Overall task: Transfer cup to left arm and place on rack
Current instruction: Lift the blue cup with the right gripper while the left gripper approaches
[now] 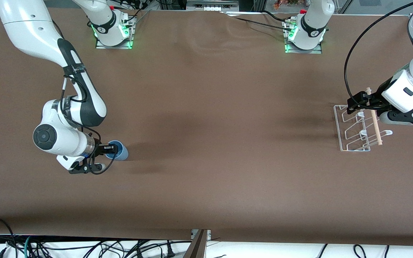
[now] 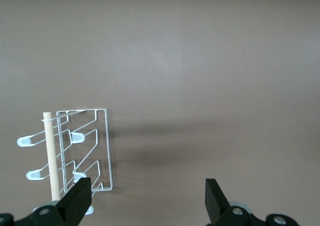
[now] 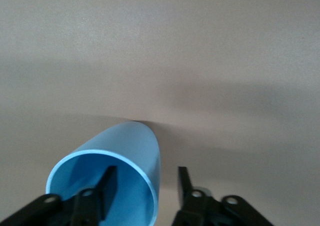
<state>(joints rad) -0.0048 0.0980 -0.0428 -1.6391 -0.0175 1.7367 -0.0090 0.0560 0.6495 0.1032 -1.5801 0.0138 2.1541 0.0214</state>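
The light-blue cup (image 1: 121,152) stands upright on the brown table near the right arm's end, its mouth toward my right gripper (image 1: 106,149). In the right wrist view the cup (image 3: 131,145) is close up. My right gripper (image 3: 146,176) is open, with one finger inside the mouth and the other outside; a gap shows beside the cup's wall. The white wire rack (image 1: 350,133) with its wooden dowel stands at the left arm's end. My left gripper (image 1: 385,109) hovers over the rack, open wide and empty. The left wrist view shows the rack (image 2: 100,146) beside one finger of my left gripper (image 2: 148,202).
The brown table (image 1: 213,118) stretches between the cup and the rack. Both arm bases stand at the table's edge farthest from the front camera. A long black cable (image 1: 350,64) loops off the left arm above the rack. Cables lie along the table's nearest edge.
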